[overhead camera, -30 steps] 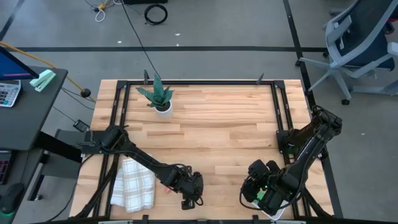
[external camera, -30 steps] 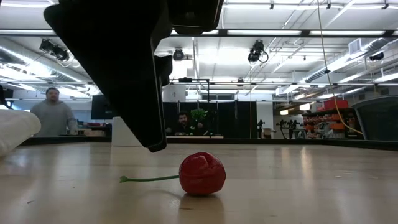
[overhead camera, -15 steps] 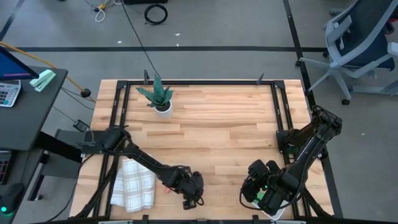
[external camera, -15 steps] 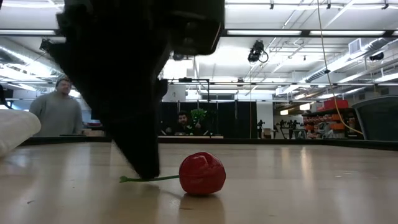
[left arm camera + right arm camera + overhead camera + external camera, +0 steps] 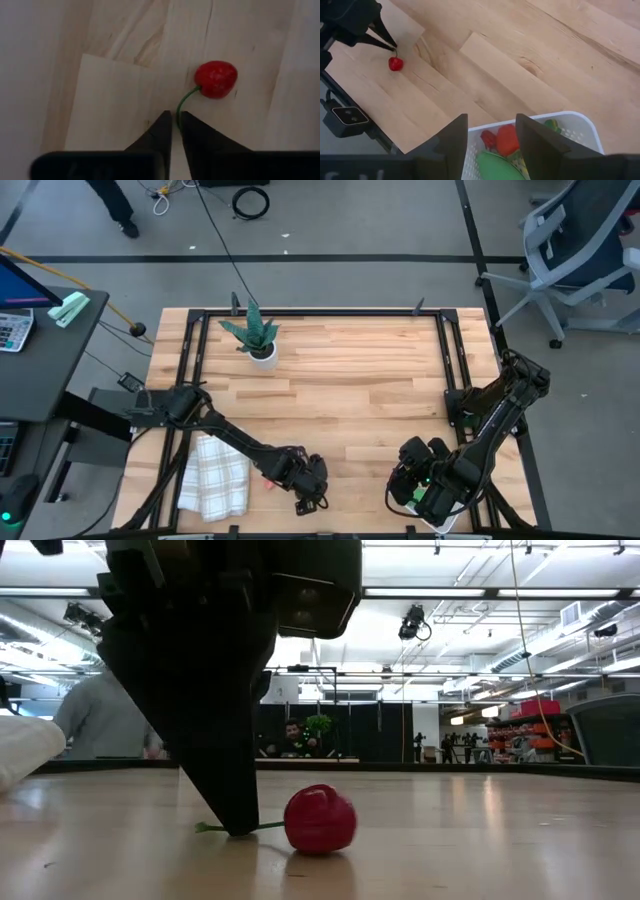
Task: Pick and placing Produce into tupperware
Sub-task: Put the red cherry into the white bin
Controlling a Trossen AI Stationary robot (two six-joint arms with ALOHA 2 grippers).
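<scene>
A small red cherry (image 5: 216,79) with a thin green stem lies on the wood near the table's near edge, also seen in the low view (image 5: 320,820) and far off in the right wrist view (image 5: 395,63). My left gripper (image 5: 176,120) (image 5: 310,502) stands over the stem, closing on it. My right gripper (image 5: 491,132) (image 5: 415,500) is open and hovers above the white tupperware (image 5: 580,125) at the near right edge. The tupperware holds red pieces (image 5: 507,140) and a green piece (image 5: 495,165). My left gripper is closing on the cherry's green stem (image 5: 182,102) near its free end, between the two fingertips. The fingers come from above, pointing down, with their tips (image 5: 235,825) at the table top. The cherry rests on the wood, its stem running level from the fingers to the fruit.
A folded white checked cloth (image 5: 215,475) lies at the near left, beside the left arm. A spiky green plant in a white pot (image 5: 258,335) stands at the far left. Bare wood spans the middle. People (image 5: 100,720) show in the room behind the table.
My left gripper has come down from just above the table until its fingertips meet the wood at the cherry's stem. The cherry has shifted slightly toward the gripper and turned a little. The right arm has kept still.
</scene>
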